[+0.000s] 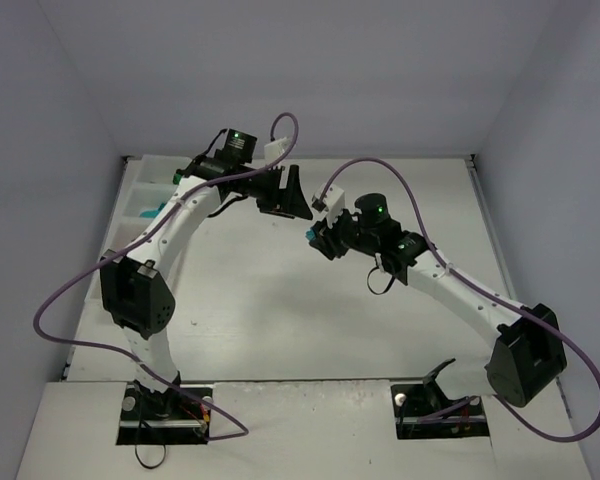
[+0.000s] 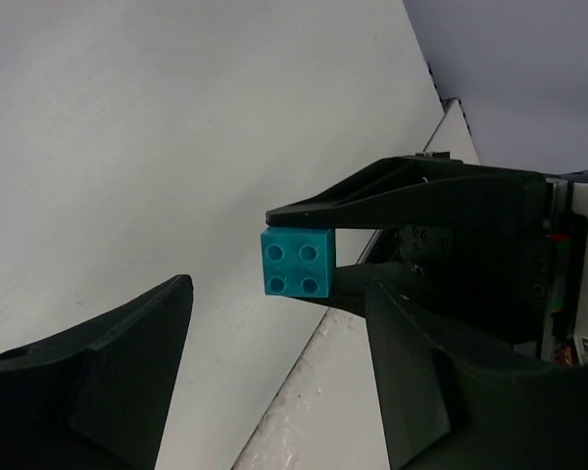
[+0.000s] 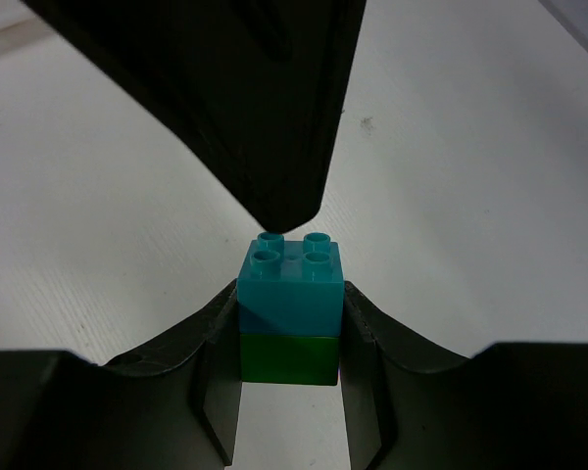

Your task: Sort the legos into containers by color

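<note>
"Teal brick (image 3: 291,284) on top of a green brick (image 3: 287,358), both pinched in our right tool (image 3: 290,338), out over the middle of the surface (image 1: 280,320). Do we agree?"

"We do. Its jaws sit narrow, pressed against both sides of the pair."

"And our left tool (image 1: 288,197)?"

"Wide apart, holding nothing. One of its fingers (image 3: 274,117) hangs just over the teal studs; we cannot tell whether it touches them."

"Where do we see the containers?"

"The translucent tray (image 1: 138,195) lies well off to the left, by the surface's edge, with a teal piece (image 1: 152,212) in one compartment."
</note>
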Robot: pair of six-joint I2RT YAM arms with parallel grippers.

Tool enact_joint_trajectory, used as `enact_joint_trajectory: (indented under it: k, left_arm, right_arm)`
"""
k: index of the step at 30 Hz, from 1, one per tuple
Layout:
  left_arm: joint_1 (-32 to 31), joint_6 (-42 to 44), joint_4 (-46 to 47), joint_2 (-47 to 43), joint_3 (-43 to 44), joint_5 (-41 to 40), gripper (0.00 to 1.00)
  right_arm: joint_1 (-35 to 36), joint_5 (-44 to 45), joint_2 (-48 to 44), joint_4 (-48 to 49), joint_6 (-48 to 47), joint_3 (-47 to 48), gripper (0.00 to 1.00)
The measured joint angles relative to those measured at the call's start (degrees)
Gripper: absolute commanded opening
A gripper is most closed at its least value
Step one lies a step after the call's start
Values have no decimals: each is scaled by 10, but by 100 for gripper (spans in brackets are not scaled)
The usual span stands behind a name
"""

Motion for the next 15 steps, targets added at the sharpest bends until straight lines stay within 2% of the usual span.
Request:
enact_joint_trajectory:
  k: [15]
  left_arm:
    - [-33, 11, -14, 10, -16, 29, 66]
  right_arm:
    - [0, -15, 0, 0, -2, 5, 2]
